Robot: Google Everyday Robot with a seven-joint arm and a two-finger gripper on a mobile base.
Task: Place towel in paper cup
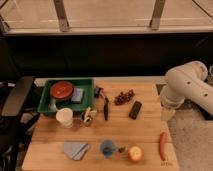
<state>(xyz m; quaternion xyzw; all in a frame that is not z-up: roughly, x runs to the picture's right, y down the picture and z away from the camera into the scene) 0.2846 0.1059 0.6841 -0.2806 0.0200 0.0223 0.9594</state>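
Observation:
The towel [76, 149] is a small grey-blue folded cloth lying flat near the front left of the wooden table [150, 130]. The paper cup [64, 117] is white and stands upright just in front of the green bin, behind the towel. The white arm [186, 86] shows, bent at the table's right edge and far from both. The gripper is in view.
A green bin [50, 95] holds a red bowl [62, 90] and a grey-blue block [77, 95]. A small blue cup [107, 148], an apple [135, 154], an orange-red stick [162, 145], a black flat object [135, 109], a dark red cluster [124, 96] and a black utensil [105, 107] lie around. A black chair [17, 100] stands left.

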